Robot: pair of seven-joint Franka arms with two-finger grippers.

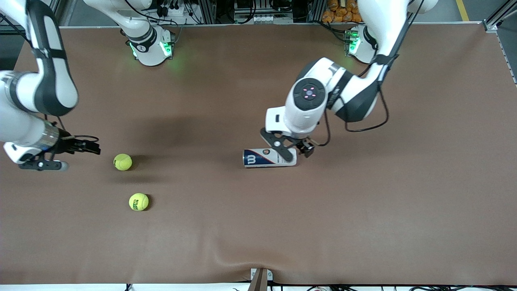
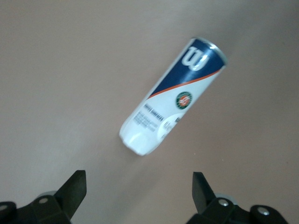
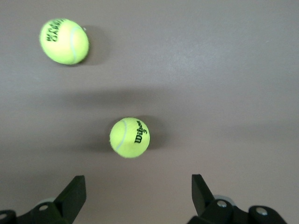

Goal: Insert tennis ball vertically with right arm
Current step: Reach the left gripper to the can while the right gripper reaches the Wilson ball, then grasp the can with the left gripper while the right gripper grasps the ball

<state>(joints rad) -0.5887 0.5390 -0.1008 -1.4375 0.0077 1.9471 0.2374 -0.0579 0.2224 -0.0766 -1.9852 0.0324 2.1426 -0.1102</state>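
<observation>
Brown table under two white arms, seen from a high camera.

Right gripper — at about 9 o'clock in the front view, toward the right arm's end of the table, high over bare table just beside the first tennis ball. Fingers spread wide, holding nothing. In the right wrist view, both dark fingertips apart with that ball ahead of the gap, black "Wilson 3" lettering showing.

Second tennis ball — nearer to the front camera than the first, at roughly 5 o'clock from it, well apart from it and from the gripper. Black printed lettering on top. Also visible in the right wrist view, farther off than the first ball.

Tennis ball can — lying on its side near the middle of the table, long axis running between 9 and 3 o'clock in the front view; blue end with a white "W" toward the right arm's end, white end toward the left arm's end. Well apart from both balls. Round red-and-green emblem on the white part in the left wrist view.

Left gripper — hanging high over the white end of the can, partly covering it in the front view. Fingers spread wide, closed on nothing; fingertips apart with the can ahead of the gap.
</observation>
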